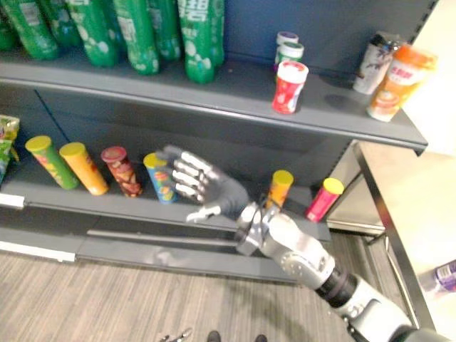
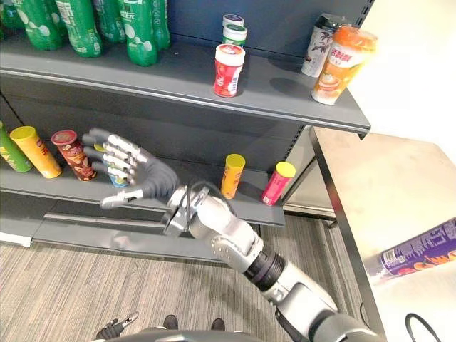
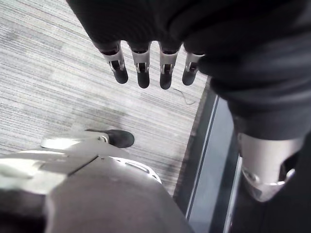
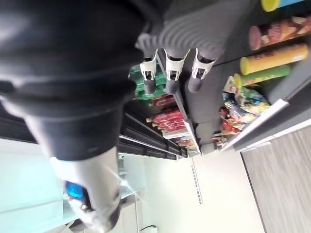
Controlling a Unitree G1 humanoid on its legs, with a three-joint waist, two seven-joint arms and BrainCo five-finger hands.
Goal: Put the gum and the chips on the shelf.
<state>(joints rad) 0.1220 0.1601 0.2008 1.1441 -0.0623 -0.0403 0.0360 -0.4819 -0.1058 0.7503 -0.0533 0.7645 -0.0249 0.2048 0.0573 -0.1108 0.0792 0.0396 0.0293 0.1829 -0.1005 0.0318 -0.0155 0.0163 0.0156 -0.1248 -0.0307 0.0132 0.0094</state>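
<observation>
Grey metal shelving (image 1: 214,107) filled the background, two shelves over a grey wood-grain floor (image 1: 107,299).

On the upper shelf, green bottles (image 1: 142,32) stood in a crowd at the left. Further along stood the red-and-white gum jar (image 1: 290,86), upright, with two smaller capped jars (image 1: 288,48) just behind it. A dark-printed cup (image 1: 375,63) and an orange cup (image 1: 397,82) stood near the right end.

On the lower shelf, a snack bag (image 1: 6,146) sat at the far left. Beside it leaned a row of chip cans: green (image 1: 51,162), orange (image 1: 84,169), dark red (image 1: 122,172) and then the blue chip can (image 1: 160,184).

The right hand (image 1: 210,187) hovered in front of that blue can. Its fingers were spread straight and its thumb stuck out below, and it had hold of nothing. The fingertips partly covered the can, and I could not tell whether they touched it.

Past the wrist stood an orange can with a yellow lid (image 1: 279,188) and a pink can (image 1: 324,199), well apart from the row.

At the far right, a purple can (image 2: 419,256) stood upright on a pale table (image 2: 385,192).

The left hand (image 3: 142,73) hung over the floor in its own wrist view, fingers straight and holding nothing.
</observation>
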